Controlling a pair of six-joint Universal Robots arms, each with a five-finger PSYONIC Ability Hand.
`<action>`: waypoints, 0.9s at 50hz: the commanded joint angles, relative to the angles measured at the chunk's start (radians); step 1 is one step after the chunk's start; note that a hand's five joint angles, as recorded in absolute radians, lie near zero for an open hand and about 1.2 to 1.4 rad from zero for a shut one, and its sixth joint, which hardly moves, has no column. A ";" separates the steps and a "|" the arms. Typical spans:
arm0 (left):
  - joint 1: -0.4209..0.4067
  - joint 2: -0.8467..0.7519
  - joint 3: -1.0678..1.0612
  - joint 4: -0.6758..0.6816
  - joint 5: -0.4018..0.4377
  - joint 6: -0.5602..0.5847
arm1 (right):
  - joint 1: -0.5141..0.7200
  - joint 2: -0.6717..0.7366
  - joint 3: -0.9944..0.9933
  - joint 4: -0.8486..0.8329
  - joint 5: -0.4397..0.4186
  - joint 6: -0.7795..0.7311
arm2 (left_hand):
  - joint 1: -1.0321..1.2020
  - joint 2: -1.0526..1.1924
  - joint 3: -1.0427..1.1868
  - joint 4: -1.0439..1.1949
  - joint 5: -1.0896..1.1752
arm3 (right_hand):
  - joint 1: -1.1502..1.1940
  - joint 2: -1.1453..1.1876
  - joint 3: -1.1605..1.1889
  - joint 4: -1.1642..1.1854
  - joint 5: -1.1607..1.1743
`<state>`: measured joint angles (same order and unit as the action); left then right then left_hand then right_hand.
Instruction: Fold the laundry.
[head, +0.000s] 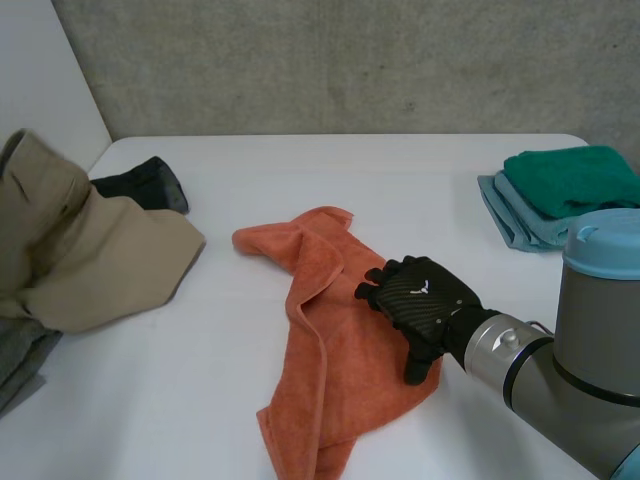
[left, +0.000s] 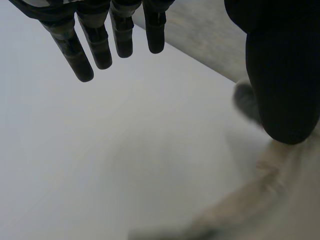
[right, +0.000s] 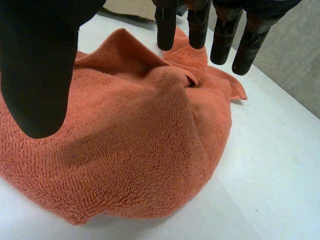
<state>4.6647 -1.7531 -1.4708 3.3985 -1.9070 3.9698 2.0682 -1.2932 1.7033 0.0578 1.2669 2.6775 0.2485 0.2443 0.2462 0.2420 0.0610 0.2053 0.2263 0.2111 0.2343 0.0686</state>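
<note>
Head and wrist views of the bench. An orange towel is lying crumpled and unfolded near the middle of the white bench, with one long fold running down its left side and a corner trailing toward the far left. The right hand is hovering palm down over the towel's right-hand portion; whether it is actually touching the pile cannot be told from the head view. In the right wrist view its fingers are extending straight and slightly spread, with the thumb standing well apart from them and nothing being held between them. The towel is bunching into a rounded hump under the palm. In the left wrist view the left hand is hanging above bare bench, its fingers straight and a little parted, its thumb held apart, gripping nothing. Just beyond that thumb a pale, blurred cloth is lying, probably the beige garment that is heaping at the bench's left edge in the head view. A dark garment is resting just behind the beige one and touching it, and a grey cloth is lying partly beneath it at the near left edge. At the far right of the bench a folded green towel is sitting on top of a folded light-blue towel, both well apart from the orange towel.
</note>
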 joint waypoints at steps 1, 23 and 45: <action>-0.095 -0.036 -0.039 -0.022 -0.001 0.003 | -0.002 -0.002 -0.001 -0.001 -0.006 0.005 | -0.026 -0.022 -0.024 -0.020 -0.013 | -0.031 -0.052 -0.037 -0.060 -0.069; -0.534 -0.046 -0.232 -0.068 0.009 -0.333 | 0.023 0.130 0.038 -0.167 0.015 -0.033 | -0.006 -0.001 -0.003 0.001 0.007 | 0.307 0.286 0.301 0.278 0.269; -0.681 -0.152 -0.152 -0.455 0.103 -0.837 | 0.015 0.055 0.061 -0.076 0.023 -0.059 | 0.050 0.054 0.052 0.057 0.063 | -0.018 -0.039 -0.023 -0.047 -0.055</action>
<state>3.9784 -1.8935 -1.6655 3.0847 -1.8696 3.3150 2.0869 -1.1947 1.7622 -0.0792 1.2915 2.5920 0.2515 0.2396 0.2472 0.2412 0.0636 0.7437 0.9070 0.9107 0.9139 0.7447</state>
